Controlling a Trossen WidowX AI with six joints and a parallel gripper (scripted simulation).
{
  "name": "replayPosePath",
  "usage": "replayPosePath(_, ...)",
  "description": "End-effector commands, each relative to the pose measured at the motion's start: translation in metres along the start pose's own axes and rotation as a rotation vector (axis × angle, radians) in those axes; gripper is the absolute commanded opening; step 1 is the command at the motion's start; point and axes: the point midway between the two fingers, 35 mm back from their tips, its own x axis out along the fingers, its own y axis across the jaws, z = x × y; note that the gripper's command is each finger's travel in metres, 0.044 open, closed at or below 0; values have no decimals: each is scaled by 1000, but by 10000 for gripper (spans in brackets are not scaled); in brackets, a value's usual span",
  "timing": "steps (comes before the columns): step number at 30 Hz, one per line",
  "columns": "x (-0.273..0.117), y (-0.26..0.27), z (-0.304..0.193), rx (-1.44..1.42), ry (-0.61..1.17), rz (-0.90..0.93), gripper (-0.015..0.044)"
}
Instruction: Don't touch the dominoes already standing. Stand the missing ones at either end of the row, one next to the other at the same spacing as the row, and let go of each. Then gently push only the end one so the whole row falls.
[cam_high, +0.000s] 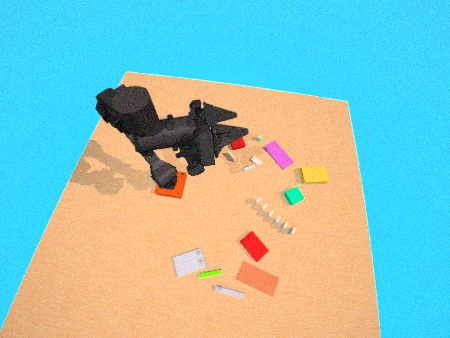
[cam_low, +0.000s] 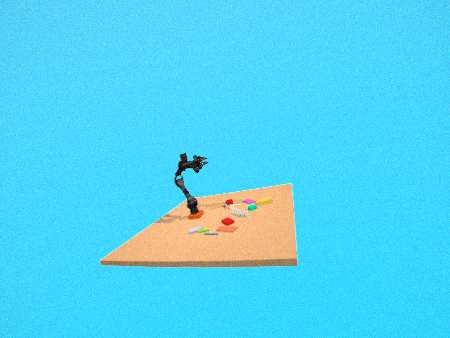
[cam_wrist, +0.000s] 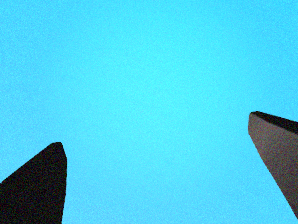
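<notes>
Top, row: six small white upright dominoes (cam_high: 277, 220) (cam_low: 239, 213) stand apart in a slanting line, right of the frame's middle, with a flat red rectangular block (cam_high: 254, 246) (cam_low: 228, 221) near one end and a green block (cam_high: 294, 196) (cam_low: 252, 207) to one side.
Top, loose pieces: two small white blocks (cam_high: 256, 161) and (cam_high: 249, 168) lie near each other, between the row and the tool; a thin pale piece (cam_high: 229, 156) is close by, its pose unclear.
Top, desk edges: the wooden desk (cam_high: 125, 225) (cam_low: 200, 250) runs past the row on every side; a yellow block (cam_high: 314, 175) (cam_low: 264, 201) sits nearer its right edge.
Exterior, tool: the black two-fingered tool (cam_high: 241, 123) (cam_low: 205, 161) (cam_wrist: 160, 136) hangs high above the desk, well apart from the row.
Exterior, row: small, pale, still legible as upright pieces.
Wrist, tool: fingers spread wide, only blue between them.
</notes>
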Motion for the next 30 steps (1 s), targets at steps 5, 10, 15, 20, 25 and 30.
replayPosePath(5, 22, 4, 23, 114, -64, -35, 440)
replayPosePath(10, 78, -12, 82, 329, -272, -140, 440)
replayPosePath(15, 125, -61, 141, 497, -562, -266, 440)
replayPosePath(20, 152, -132, 193, 536, -899, -381, 440)
replayPosePath(25, 152, -207, 237, 432, -1247, -465, 440)
replayPosePath(30, 141, -254, 262, 274, -1469, -497, 440)
